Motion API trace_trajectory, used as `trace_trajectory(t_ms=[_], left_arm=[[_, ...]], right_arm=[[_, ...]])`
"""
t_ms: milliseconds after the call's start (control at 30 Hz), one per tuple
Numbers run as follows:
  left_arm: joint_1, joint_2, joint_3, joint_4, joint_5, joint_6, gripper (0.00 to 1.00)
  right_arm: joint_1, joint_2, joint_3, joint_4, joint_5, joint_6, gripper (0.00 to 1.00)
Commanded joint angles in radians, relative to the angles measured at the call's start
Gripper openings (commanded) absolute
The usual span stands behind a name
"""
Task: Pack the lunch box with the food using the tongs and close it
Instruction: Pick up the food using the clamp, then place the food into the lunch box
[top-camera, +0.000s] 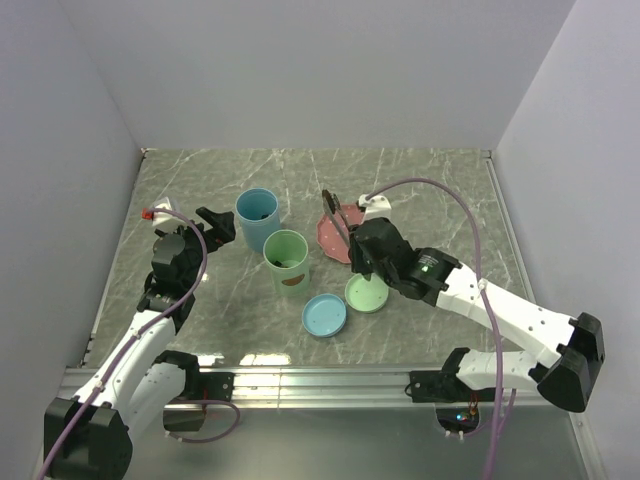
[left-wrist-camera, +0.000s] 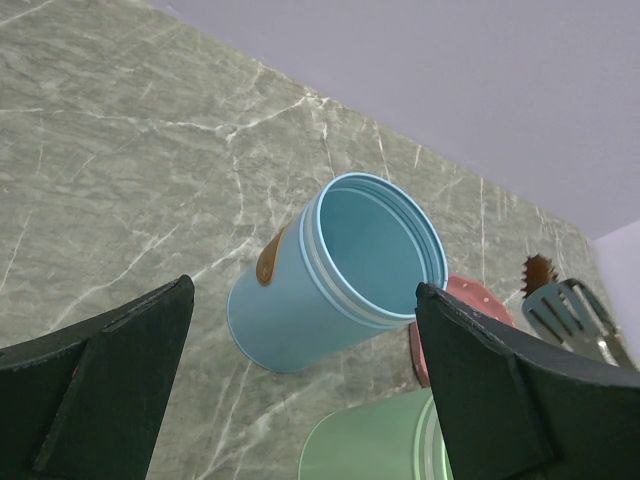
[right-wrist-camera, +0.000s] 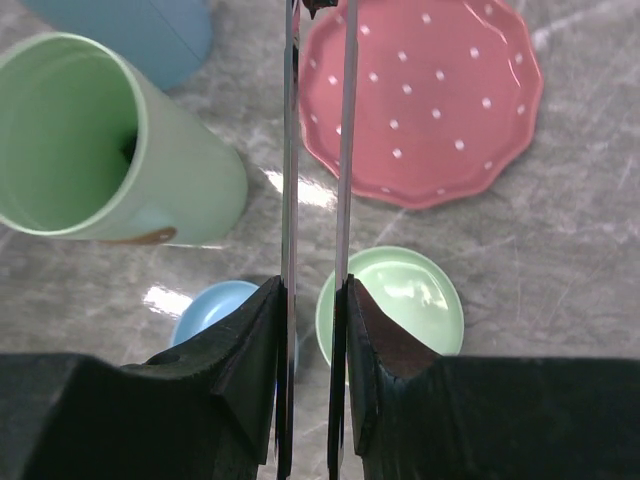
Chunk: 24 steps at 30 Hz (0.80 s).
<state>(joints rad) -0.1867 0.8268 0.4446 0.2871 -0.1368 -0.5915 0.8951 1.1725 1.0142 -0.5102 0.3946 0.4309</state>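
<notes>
Right wrist view looks straight along the tongs (right-wrist-camera: 291, 150). Their two thin metal arms run up the middle of the frame, almost parallel. The right gripper (right-wrist-camera: 312, 295) has its jaws clenched on them from both sides. At the very top edge a dark brown piece of food (right-wrist-camera: 318, 5) sits between the tips, over the left rim of the pink dotted plate (right-wrist-camera: 430, 100). The plate lies flat on the counter (right-wrist-camera: 590, 250) at upper right.

Left of the tongs stands the open green container (right-wrist-camera: 190, 190), with something dark low inside it, too shadowed to name. Below the plate lies the green lid (right-wrist-camera: 410, 300). Left of it, partly behind the jaws, is the blue lid (right-wrist-camera: 215, 305).

Left wrist view shows the left gripper (left-wrist-camera: 302, 290) with its jaws spread wide and nothing between them. The open blue container (left-wrist-camera: 290, 320) stands on the counter beyond.

Top external view has the two containers just beside each other left of centre, with both lids lower in the frame.
</notes>
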Motion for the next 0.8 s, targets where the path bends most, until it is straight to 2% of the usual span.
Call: trace_trajectory(t_ms=[0, 200, 400, 767], left_arm=[[0.0, -0.011, -0.009, 0.035, -0.009, -0.005, 1.0], [0.0, -0.011, -0.009, 0.034, -0.012, -0.005, 1.0], [0.0, -0.014, -0.009, 0.03, -0.012, -0.007, 1.0], [0.0, -0.02, -0.007, 0.024, -0.012, -0.007, 1.0]], right_arm=[[0.028, -0.028, 0.096, 0.052, -0.005, -0.058, 0.22], [0.157, 0.024, 0.173, 0.029, 0.062, -0.078, 0.22], [0.304, 0.018, 0.172, 0.007, 0.138, -0.044, 0.22], [0.403, -0.057, 0.071, -0.034, 0.184, 0.048, 0.22]])
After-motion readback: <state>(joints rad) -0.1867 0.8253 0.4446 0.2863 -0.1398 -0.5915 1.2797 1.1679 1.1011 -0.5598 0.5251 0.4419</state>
